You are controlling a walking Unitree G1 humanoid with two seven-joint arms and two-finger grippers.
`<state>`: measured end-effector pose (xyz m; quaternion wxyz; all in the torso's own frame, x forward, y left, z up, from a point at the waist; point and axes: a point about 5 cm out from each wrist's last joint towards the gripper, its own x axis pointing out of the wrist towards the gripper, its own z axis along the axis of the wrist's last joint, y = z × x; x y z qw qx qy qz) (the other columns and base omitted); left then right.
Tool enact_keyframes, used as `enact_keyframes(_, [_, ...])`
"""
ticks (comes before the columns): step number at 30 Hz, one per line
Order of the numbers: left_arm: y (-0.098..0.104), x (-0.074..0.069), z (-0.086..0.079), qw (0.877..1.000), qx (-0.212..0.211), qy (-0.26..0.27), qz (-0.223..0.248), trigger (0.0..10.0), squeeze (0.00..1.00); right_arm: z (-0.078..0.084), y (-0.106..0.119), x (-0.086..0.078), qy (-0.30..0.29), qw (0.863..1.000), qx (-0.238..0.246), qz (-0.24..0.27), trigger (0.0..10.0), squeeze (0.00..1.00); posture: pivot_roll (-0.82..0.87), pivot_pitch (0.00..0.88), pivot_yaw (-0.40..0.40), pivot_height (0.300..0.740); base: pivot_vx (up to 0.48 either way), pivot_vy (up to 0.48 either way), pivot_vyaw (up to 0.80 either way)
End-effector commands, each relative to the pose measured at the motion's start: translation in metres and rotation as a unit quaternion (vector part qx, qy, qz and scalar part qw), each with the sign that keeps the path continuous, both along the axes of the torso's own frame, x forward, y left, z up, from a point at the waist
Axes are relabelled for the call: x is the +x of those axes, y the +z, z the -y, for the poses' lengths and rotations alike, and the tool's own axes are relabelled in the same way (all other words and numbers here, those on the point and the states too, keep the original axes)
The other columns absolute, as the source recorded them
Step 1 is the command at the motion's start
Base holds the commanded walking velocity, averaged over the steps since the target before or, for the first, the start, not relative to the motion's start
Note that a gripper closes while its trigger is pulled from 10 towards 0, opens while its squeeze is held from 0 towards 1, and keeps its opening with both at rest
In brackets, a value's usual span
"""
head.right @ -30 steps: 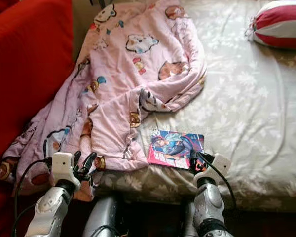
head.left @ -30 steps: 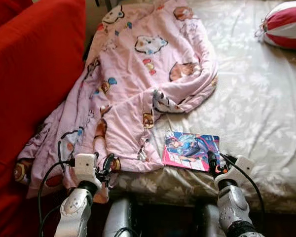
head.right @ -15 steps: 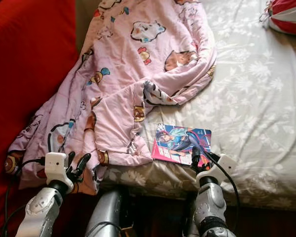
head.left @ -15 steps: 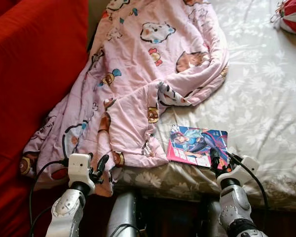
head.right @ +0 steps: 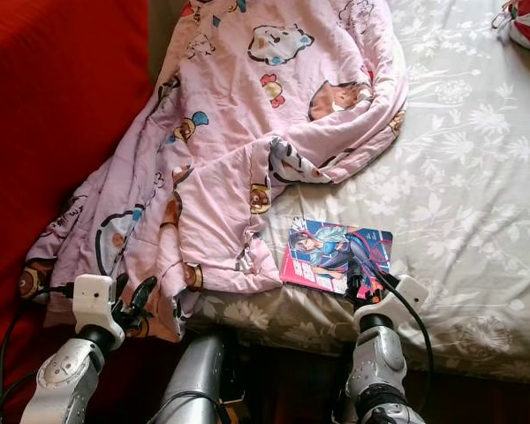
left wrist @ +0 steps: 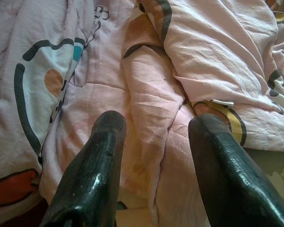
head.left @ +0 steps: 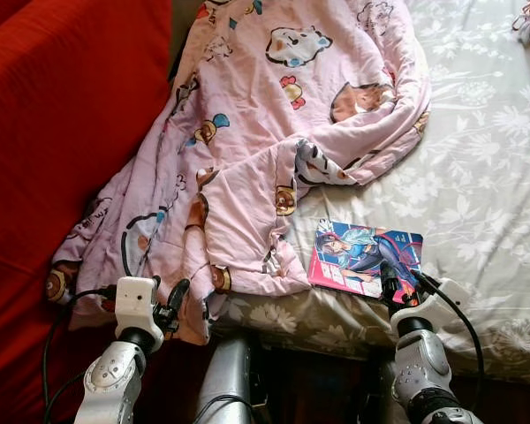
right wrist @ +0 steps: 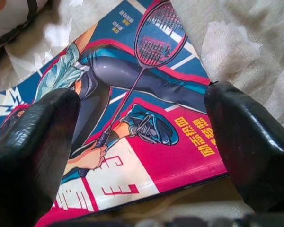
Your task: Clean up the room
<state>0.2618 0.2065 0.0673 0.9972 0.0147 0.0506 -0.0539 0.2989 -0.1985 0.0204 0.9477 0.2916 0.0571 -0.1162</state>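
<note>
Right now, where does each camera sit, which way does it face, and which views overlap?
Left eye: on the head, looking down at the bed; both arms show.
Right eye: same scene, shifted sideways.
Left wrist: along the left gripper, jaws open, facing the pink blanket.
Right wrist: along the right gripper, jaws open over the comic book.
Shared: blanket and book appear in both eye views; each wrist view closes in on one.

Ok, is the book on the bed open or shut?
Shut. The book lies flat on the bed, front cover up, no pages showing; the right gripper is open above its near edge.
</note>
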Motion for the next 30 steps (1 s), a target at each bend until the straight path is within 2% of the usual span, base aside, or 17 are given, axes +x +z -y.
enact_keyframes(1, [-0.004, -0.007, -0.009, 1.0, 0.008, 0.009, -0.016, 10.0, 0.0, -0.003, -0.007, -0.005, -0.007, 1.0, 0.014, -0.011, 10.0, 0.0, 0.2, 0.313, 0.185, 0.622, 0.0, 0.0, 0.0])
enact_keyframes(9, [-0.004, -0.005, -0.006, 1.0, 0.007, 0.006, -0.017, 10.0, 0.0, 0.006, -0.004, -0.006, -0.027, 1.0, 0.01, 0.003, 10.0, 0.0, 0.19, 0.296, 0.185, 0.622, 0.0, 0.0, 0.0])
enact_keyframes(30, [-0.003, -0.003, -0.005, 1.0, 0.016, 0.001, -0.013, 10.0, 0.0, 0.015, -0.021, -0.021, -0.043, 0.997, 0.051, -0.032, 10.0, 0.0, 0.2, 0.295, 0.193, 0.622, 0.0, 0.0, 0.0])
